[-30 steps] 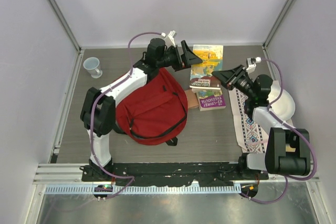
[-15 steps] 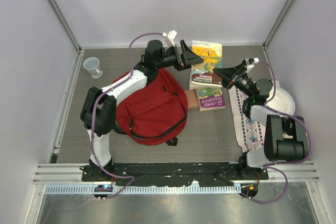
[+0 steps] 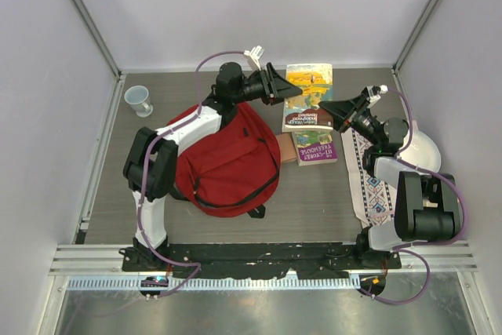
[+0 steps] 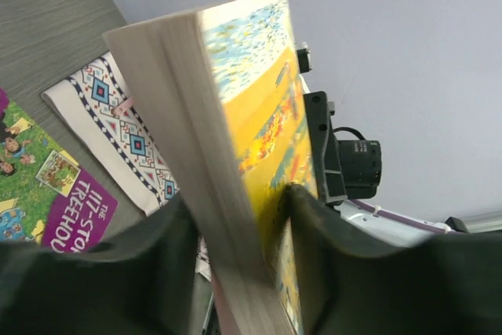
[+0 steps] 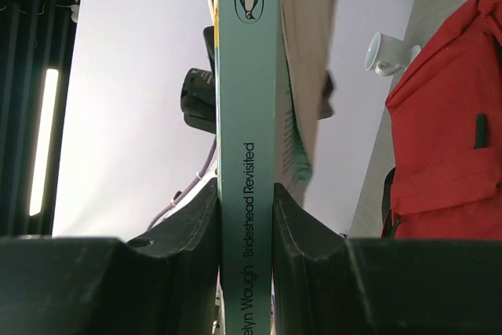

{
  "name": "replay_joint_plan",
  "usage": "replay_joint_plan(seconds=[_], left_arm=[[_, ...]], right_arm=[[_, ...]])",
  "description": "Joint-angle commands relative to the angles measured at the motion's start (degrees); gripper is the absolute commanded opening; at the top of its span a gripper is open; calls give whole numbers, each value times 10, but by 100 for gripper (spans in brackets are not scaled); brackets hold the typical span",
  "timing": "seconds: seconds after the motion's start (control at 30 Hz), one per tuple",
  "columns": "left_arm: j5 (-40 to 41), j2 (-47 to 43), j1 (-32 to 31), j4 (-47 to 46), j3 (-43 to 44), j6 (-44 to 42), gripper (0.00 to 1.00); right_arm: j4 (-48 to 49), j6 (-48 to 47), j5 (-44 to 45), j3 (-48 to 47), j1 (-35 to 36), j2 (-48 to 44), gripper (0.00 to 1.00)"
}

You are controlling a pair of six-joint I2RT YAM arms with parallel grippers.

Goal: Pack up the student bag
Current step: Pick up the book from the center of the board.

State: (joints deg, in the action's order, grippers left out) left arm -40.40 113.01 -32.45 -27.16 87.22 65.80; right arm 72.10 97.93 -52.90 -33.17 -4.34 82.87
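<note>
The red fabric backpack (image 3: 227,158), with black straps and zippers, lies flat on the grey wood-grain table (image 3: 314,209), a little toward 9 o'clock of its middle and just in front of the left arm's base. In the right wrist view the red fabric backpack (image 5: 447,154) shows at 3 o'clock.

The left arm rises from its base, bends over the bag's 9 o'clock side and stretches its forearm toward 1 o'clock. The left gripper (image 3: 282,93) is closing on the 9 o'clock edge of a yellow-covered paperback book (image 3: 308,92), which is held above the table at 1 o'clock of the bag. In its wrist view the left gripper (image 4: 239,217) has one finger (image 4: 118,272) on the page block side and the other on the cover.

The right arm folds up from its base and points toward 10 o'clock. The right gripper (image 3: 328,111) grasps the same book at its 4 o'clock corner. From its wrist, the right gripper (image 5: 245,202) pinches the teal spine between both pads.

Under the lifted book a purple and green picture book (image 3: 316,147) lies on the table. A patterned white cloth (image 3: 369,182) lies at 3 o'clock of it, beside a white bowl (image 3: 423,151). A pale blue cup (image 3: 140,100) stands at 10 o'clock of the bag.
</note>
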Motion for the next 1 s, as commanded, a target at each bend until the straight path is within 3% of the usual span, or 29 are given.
replay_joint_plan(seconds=[0.0,0.17,0.23,0.27,0.3,0.33,0.37,0.43,0.5,0.53,0.57,0.67,0.77,0.87,0.97], left_arm=[[-26,-14,-3,-66,4,6,38],[-14,-27,-3,-34,-3,-14,16],[-4,-39,-2,-17,-7,-33,3],[3,-43,-2,9,-7,-41,0],[22,-49,-2,25,-8,-50,0],[32,-61,-2,43,-9,-72,0],[44,-70,-2,82,-10,-82,0],[87,-88,-1,119,-12,-122,0],[145,-117,0,176,-14,-146,0],[167,-127,0,191,-19,-162,0],[186,-145,1,209,-23,-167,0],[241,-171,1,198,-53,-161,0],[285,-204,1,157,-87,-144,0],[315,-225,1,126,-107,-136,0],[336,-242,1,66,-136,-117,0]], right_arm=[[234,11,-11,-25,3,-23,1],[234,9,-10,-16,3,-15,2],[227,7,-9,-15,2,-9,7],[219,2,-7,-11,2,-8,14],[198,-15,-3,-9,2,-8,32],[178,-30,0,-7,2,-14,41],[113,-54,3,-2,2,-22,52],[10,-161,18,0,2,-63,59],[-224,-260,39,-16,3,-101,71],[-320,-382,90,-28,3,-145,75],[-485,-431,119,-57,7,-162,81],[-618,-505,214,-82,8,-204,86],[-617,-472,213,-67,8,-209,86],[-544,-406,186,-26,22,-211,86],[-512,-376,205,-10,82,-213,86]])
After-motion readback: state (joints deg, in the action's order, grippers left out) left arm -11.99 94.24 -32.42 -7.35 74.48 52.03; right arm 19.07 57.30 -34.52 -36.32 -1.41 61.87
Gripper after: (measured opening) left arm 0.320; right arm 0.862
